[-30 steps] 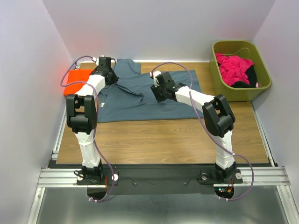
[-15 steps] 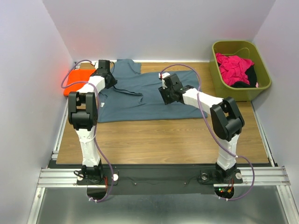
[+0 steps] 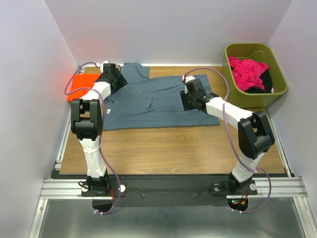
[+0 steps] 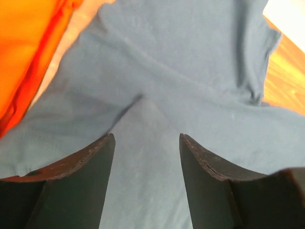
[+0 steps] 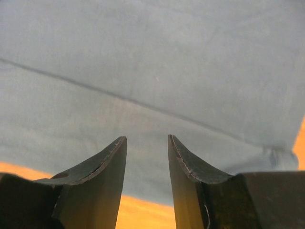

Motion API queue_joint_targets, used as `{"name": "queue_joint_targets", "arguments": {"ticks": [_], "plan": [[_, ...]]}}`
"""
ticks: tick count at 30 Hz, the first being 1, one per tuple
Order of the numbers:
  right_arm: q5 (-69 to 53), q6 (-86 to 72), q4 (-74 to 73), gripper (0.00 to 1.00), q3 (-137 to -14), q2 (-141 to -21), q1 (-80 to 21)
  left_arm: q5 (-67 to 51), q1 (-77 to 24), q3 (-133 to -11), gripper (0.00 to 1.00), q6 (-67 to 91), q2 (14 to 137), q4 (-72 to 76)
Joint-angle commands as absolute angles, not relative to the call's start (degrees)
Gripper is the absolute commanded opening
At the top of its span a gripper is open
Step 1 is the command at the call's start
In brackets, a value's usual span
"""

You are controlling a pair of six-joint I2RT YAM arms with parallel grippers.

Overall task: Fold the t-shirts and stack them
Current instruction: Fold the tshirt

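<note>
The slate blue-grey t-shirt (image 3: 153,101) lies spread across the far half of the wooden table (image 3: 163,148), mostly flat, with one sleeve reaching toward the back wall and a few soft creases near its left side. The bright orange t-shirt (image 3: 81,83) sits at the table's far left corner in a compact, flat shape, just beside the blue-grey one; in the left wrist view a strip of bare wood shows between most of the two cloths' edges.

The left end effector (image 4: 147,138) hangs low over the left part of the blue-grey shirt, close to the orange one. Its fingers stand well spread, and nothing sits between them (only the shirt's surface and a folded ridge of cloth show through the gap).

The right end effector (image 5: 147,137) is over the right part of the same shirt, near its right edge. Its fingers are parted with a narrower gap, and no cloth is pinched between them. Beyond the tips a seam runs across the fabric, and bare wood shows under the fingers at the lower left of that view.

At the far right an olive-green bin (image 3: 247,99) holds a heap of pink clothing (image 3: 247,72) with something black beside it
</note>
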State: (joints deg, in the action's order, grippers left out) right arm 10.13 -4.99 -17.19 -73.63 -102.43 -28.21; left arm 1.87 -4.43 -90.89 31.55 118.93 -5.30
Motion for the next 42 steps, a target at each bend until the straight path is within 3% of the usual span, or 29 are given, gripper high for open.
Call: {"name": "queue_joint_targets", "arguments": {"ticks": [1,10,15,22,35,42], "plan": [[12.7,-7.7,-15.2,0.46,-69.9,-97.3,-28.2,0.7,-6.0,-84.5,0.70,31.5,108.2,-2.5],[15.4,-12.8,-16.4,0.45,-60.1,-90.5,-24.3,8.2,-18.4,-77.6,0.68,28.1,103.3,-9.1],[13.3,-16.3,-17.8,0.44,-57.1,-88.4,-19.1,15.1,-18.7,-71.6,0.69,31.3,99.4,-14.0],[6.0,-23.1,-17.9,0.42,-54.6,-89.8,-10.1,14.3,-12.1,-59.0,0.69,33.0,93.2,-15.0],[-6.2,-28.8,-20.1,0.31,-46.9,-92.6,1.3,9.8,-3.7,-48.8,0.68,32.5,92.9,-15.3],[-8.0,-31.2,-25.8,0.30,-37.6,-83.2,8.1,4.8,1.4,-38.4,0.65,35.0,82.8,-17.6]]}}
